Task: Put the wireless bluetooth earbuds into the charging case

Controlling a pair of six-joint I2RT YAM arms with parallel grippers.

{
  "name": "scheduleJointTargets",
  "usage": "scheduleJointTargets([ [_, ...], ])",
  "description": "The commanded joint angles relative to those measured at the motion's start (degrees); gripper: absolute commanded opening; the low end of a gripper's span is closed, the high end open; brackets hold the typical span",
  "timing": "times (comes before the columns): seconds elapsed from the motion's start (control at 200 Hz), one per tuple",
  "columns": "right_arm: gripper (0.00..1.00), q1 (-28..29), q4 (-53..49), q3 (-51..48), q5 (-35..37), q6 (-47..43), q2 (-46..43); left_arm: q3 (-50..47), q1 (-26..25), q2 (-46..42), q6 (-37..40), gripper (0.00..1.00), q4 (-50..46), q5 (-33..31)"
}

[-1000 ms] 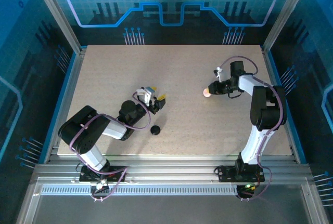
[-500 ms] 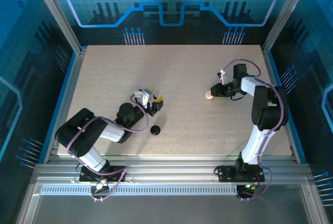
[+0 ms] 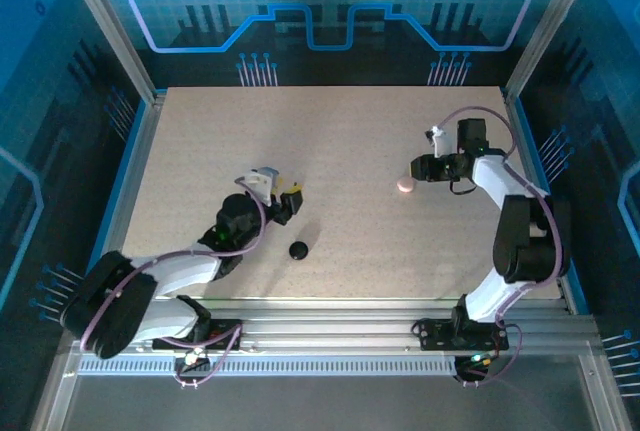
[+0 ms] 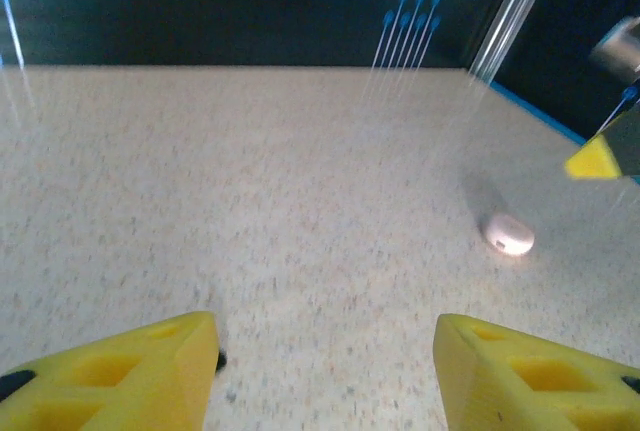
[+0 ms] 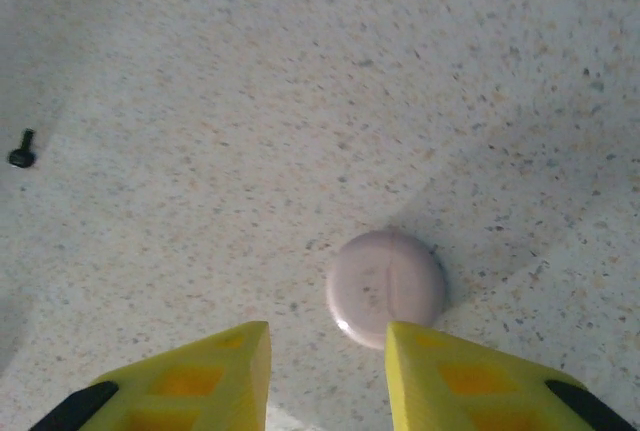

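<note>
A pale pink round charging case (image 5: 386, 287) lies shut on the table, just ahead of my right gripper (image 5: 327, 341). That gripper is open with nothing between its fingers. From above, the pink case (image 3: 404, 186) sits just left of the right gripper (image 3: 418, 170). A tiny black earbud (image 5: 21, 149) lies on the table far to the left in the right wrist view. My left gripper (image 4: 327, 346) is open and empty, well above bare table, with a small dark speck (image 4: 220, 359) beside its left finger. It looks across at the pink case (image 4: 508, 234). The left gripper (image 3: 288, 201) hovers near a black round case (image 3: 298, 249).
The speckled beige table (image 3: 340, 131) is walled by a metal frame and blue panels on three sides. The right gripper's yellow fingertip (image 4: 595, 159) shows at the right edge of the left wrist view.
The right gripper has drawn back to the right, leaving the pink case on the table. The left arm has swung left and folded back, its gripper shifting slightly left.
</note>
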Motion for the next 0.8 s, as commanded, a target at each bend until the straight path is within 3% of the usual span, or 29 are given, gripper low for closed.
scheduleJointTargets([
  [0.0,0.36,5.13,1.77,-1.94,2.75,1.36,-7.61,6.31,-0.67,-5.39,-7.75,0.59,-26.94,-1.71],
  [0.19,0.39,13.52,6.7,-5.62,6.04,2.44,-18.43,15.88,-3.86,-5.53,-15.59,0.6,-56.59,1.08],
  [0.4,0.45,15.97,12.99,-10.94,4.68,5.32,-29.2,29.41,-7.33,6.56,-21.7,0.62,-81.68,1.63],
  [0.65,0.51,15.9,13.54,-16.91,9.77,8.89,-41.96,38.62,-12.12,21.71,-24.16,0.63,-90.31,3.18],
  [0.79,0.71,15.71,11.8,-20.06,15.97,11.73,-47.95,41.13,-12.86,26.31,-24.19,0.63,-92.03,2.42],
])
